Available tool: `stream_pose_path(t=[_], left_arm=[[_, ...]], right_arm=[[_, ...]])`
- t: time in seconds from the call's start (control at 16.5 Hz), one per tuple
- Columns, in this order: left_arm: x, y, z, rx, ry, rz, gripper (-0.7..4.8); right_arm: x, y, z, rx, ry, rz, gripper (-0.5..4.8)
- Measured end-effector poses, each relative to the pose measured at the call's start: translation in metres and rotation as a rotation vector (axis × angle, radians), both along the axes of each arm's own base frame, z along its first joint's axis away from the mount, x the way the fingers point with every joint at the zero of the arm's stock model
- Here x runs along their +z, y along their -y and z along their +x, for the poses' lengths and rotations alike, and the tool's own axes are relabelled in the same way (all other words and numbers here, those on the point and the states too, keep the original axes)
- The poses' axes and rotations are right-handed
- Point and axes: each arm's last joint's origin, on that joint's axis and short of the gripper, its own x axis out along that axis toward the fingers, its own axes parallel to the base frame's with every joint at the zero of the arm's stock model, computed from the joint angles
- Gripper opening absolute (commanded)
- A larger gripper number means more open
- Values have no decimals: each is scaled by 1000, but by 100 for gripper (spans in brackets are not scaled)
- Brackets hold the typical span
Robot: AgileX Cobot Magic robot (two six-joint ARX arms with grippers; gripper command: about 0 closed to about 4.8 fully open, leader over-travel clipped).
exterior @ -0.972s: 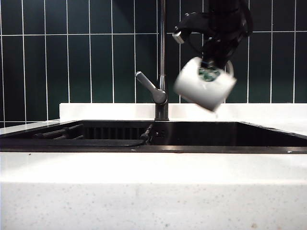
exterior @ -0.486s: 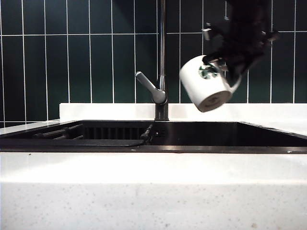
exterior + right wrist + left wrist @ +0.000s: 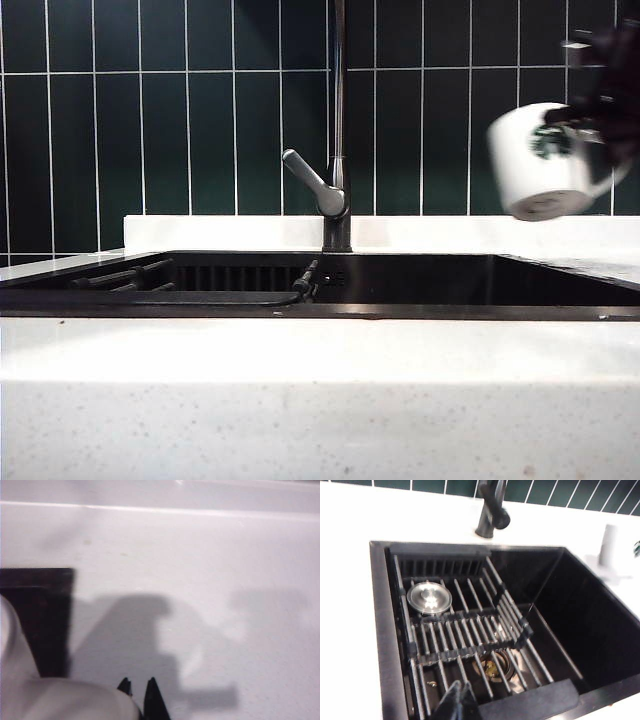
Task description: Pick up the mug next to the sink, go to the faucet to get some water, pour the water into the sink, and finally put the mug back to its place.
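Exterior view: mug (image 3: 545, 160) airborne, contents unclear.

The left end effector (image 3: 459, 700), tips together, hangs over the sink (image 3: 380, 630) above a black rack (image 3: 470, 630)

I am seeing the faucet (image 3: 340, 120) standing tall behind the sink (image 3: 400, 280), blocking the middle. A black rack (image 3: 465, 635) is filling one half of the sink. My right pincer (image 3: 140, 692), shut on the mug (image 3: 545, 160), is hanging over open white surface (image 3: 200, 580).
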Motion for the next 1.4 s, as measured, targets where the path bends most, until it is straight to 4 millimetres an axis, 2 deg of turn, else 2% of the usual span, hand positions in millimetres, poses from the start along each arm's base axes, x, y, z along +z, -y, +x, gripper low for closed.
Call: stream_pose_path(t=[0.06, 0.18, 0.3, 0.49, 0.85, 1.22, 1.4], left_arm=[[0, 0, 0, -1, 2, 4, -6], [0, 0, 0, -2, 3, 6, -6], [0, 0, 0, -3, 5, 10, -6], [0, 0, 0, -3, 5, 10, -6], [0, 0, 0, -3, 6, 10, -6], [0, 0, 0, -3, 5, 10, -6], [0, 0, 0, -3, 4, 10, -6]], right_arm=[[-5, 13, -1, -39, 12, 45, -1], [-14, 26, -3, -89, 30, 70, -1], [-25, 32, -6, -100, 53, 79, -1], [-38, 32, -11, -94, 116, 83, -1], [-46, 34, -14, -129, 187, -22, -1], [-67, 35, -5, -116, 134, -51, -1], [-68, 36, -1, -135, 164, -59, -1]])
